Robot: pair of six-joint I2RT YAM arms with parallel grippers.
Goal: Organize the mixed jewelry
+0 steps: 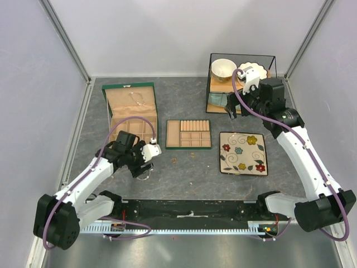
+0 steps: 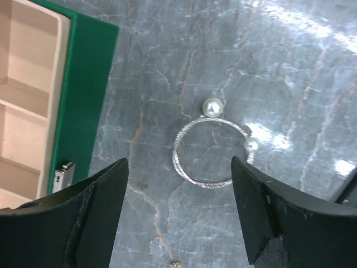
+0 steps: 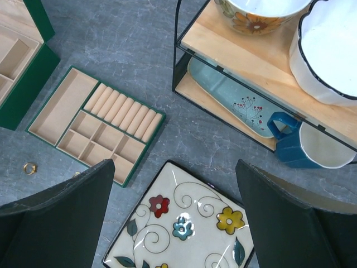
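straddling a silver bangle [image 2: 212, 107] barely visible from above, left gripper [image 2: 178, 184] gapes empty; right gripper [image 3: 174, 184] open and empty too

The bangle [image 2: 207, 183] is twisted silver wire (two glossy pearl beads [image 2: 212, 106] on it); the table [image 2: 279, 67] looks like sheeny grey marbled stone.

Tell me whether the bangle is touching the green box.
Apart. The left wrist view shows a wide strip of bare table between the bangle and the box.
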